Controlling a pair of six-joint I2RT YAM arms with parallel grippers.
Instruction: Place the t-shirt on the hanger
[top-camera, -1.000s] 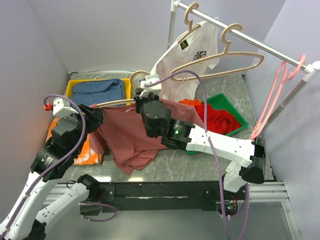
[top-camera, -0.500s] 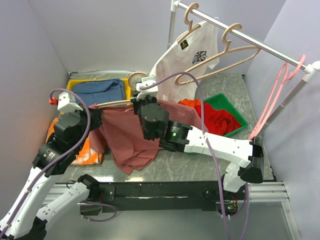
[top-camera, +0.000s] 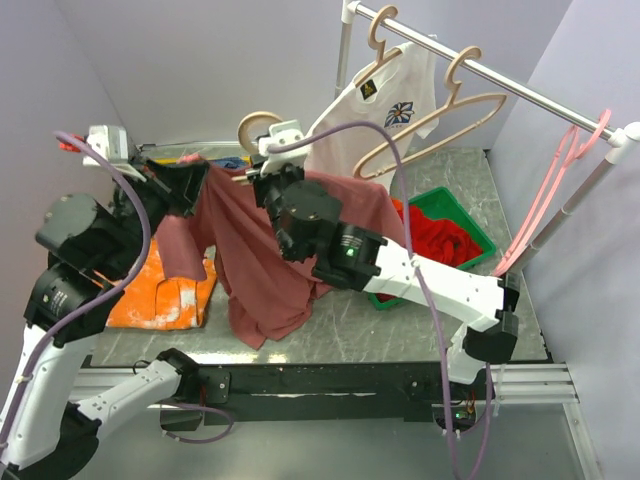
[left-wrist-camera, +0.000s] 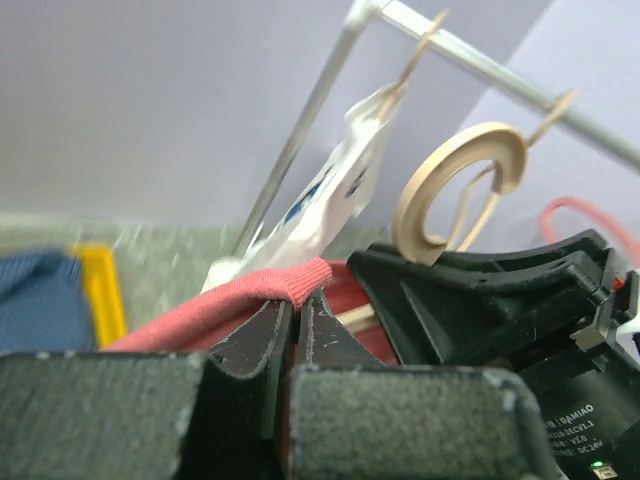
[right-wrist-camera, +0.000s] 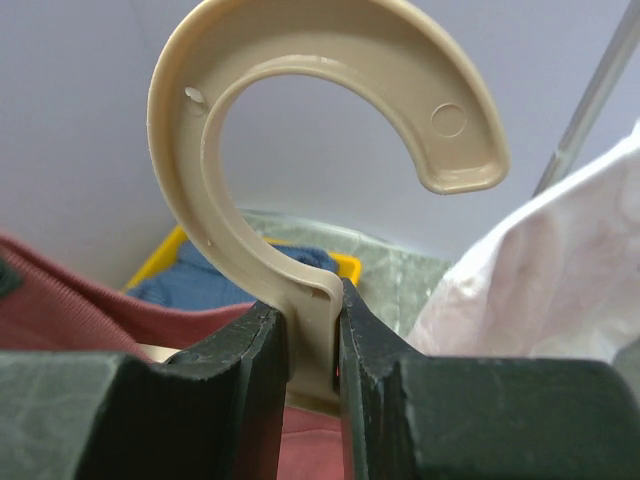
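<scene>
From above, the dusty-rose soft short-sleeved t-shirt (top-camera: 270, 250) hangs bunched under the light beige plastic hanger with a rounded hook (top-camera: 256, 116), left of the metal clothes rail (top-camera: 530, 95). A white logo t-shirt (top-camera: 375, 100) on that rail crowds the hook. In the left wrist view, the left end effector (left-wrist-camera: 293, 318) is pinched narrow on the t-shirt's rolled edge. In the right wrist view, the right end effector (right-wrist-camera: 313, 340) clamps the hanger's neck, with the white shirt close on the rail side.

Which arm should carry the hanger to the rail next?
Right, likely. The right gripper is shut on the hanger at its neck, hook free, rail on its side. The left gripper only pinches the t-shirt.
</scene>
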